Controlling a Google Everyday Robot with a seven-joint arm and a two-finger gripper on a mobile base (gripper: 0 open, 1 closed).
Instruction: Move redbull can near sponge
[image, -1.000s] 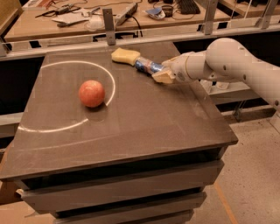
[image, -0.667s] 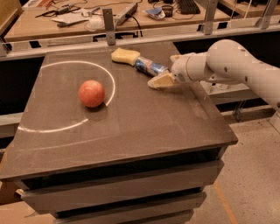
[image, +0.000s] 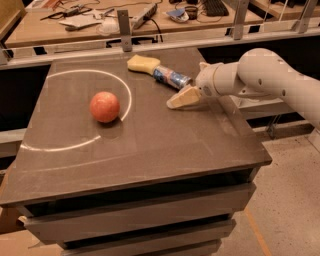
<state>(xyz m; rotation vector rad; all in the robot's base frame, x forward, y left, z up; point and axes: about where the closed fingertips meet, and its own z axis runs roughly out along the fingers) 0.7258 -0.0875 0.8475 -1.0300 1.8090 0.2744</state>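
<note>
The redbull can (image: 171, 77) lies on its side at the back of the brown table (image: 150, 150), its far end touching the pale yellow sponge (image: 142, 64). My gripper (image: 192, 84) is just right of the can's near end, open and holding nothing. One cream fingertip (image: 182, 98) rests low over the table in front of the can; the other shows behind, near the wrist. The white arm (image: 265, 75) comes in from the right.
A round reddish-orange fruit (image: 104, 106) sits left of centre, inside a curve of white light. A metal rail (image: 125, 42) runs behind the table, with a cluttered desk (image: 100, 20) beyond it. The table's right edge drops to the floor (image: 285, 200).
The gripper has drawn back from the can toward the front of the table, and its lower finger now stands clear of it. The can and sponge have stayed put.
</note>
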